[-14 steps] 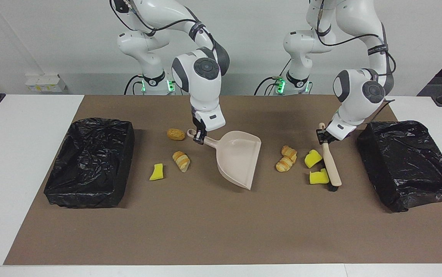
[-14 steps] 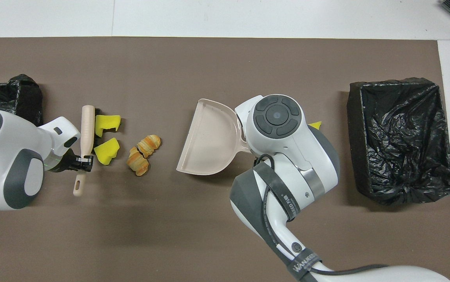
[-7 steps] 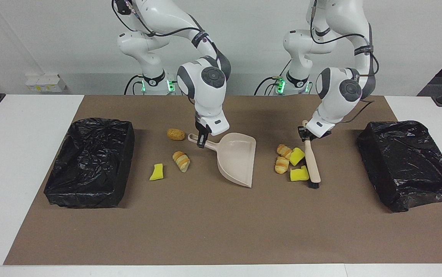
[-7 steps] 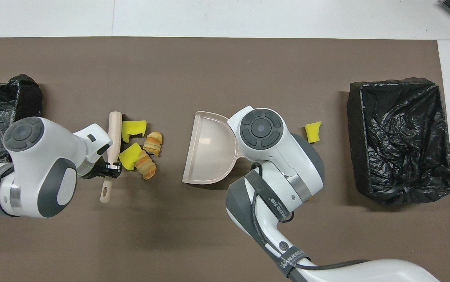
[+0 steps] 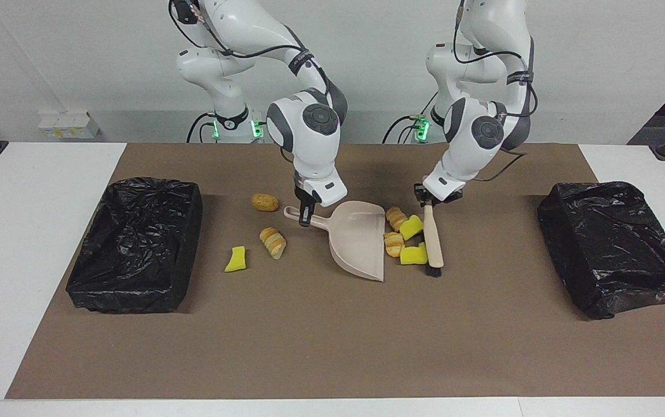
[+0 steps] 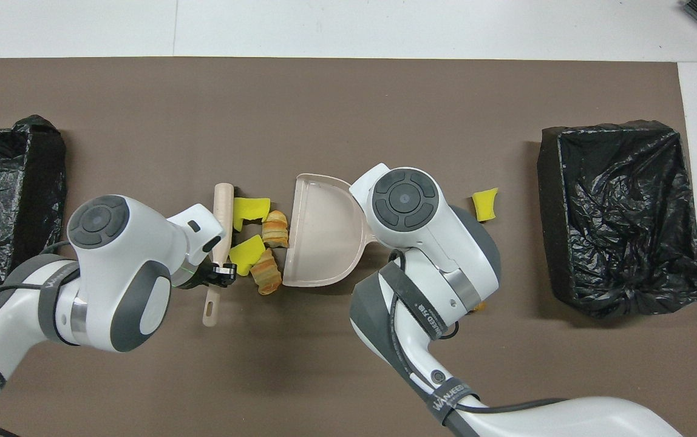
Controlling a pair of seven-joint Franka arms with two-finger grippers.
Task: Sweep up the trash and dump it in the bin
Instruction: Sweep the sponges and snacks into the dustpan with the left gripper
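Left tool [image 5: 428, 200] clamps brush [image 5: 432, 237]; trash [image 5: 403, 236] seemingly touches dustpan [image 5: 358, 237]; right tool [image 5: 304, 218] clamped on its handle.

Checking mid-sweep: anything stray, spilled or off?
Three trash pieces lie by the beige plastic dustpan's handle, away from its mouth: a brown nugget, a croissant-like bread piece and a yellow sponge chunk. The wooden-handled brush cannot reach them this pass.

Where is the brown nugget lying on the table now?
In the facing view, the nugget lies on the brown mat, beside the dustpan handle, toward the right arm's end; it is nearer to the robots than the bread piece.
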